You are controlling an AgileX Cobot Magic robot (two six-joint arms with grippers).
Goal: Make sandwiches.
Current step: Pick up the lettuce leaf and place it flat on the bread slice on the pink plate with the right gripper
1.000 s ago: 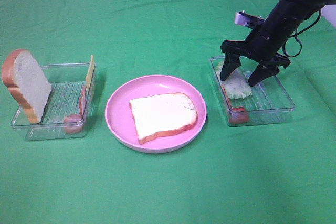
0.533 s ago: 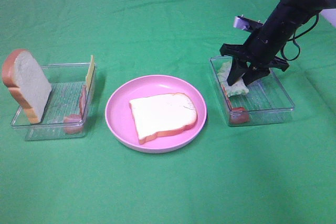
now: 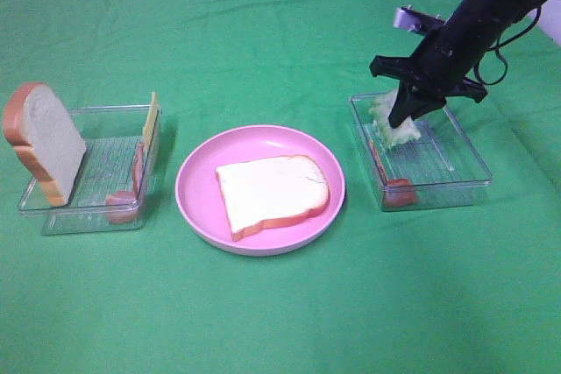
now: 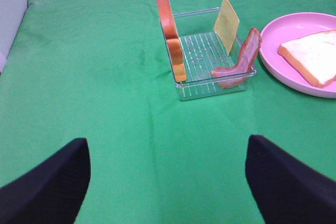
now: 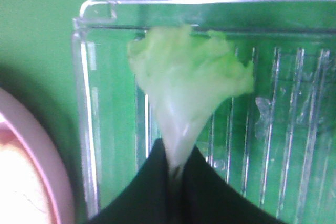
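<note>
Newly closed right pincer gripping lettuce, stem between tips, leaf fanning beyond

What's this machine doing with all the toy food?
It's building a toy sandwich. The right hand is pinched shut on the lettuce leaf over the clear tray on the right. One bread slice lies flat on the pink plate in the middle, with nothing on it yet. The left hand is open and holds nothing, away from the left tray, where a second bread slice, a cheese square and a bacon strip stand waiting.
</note>
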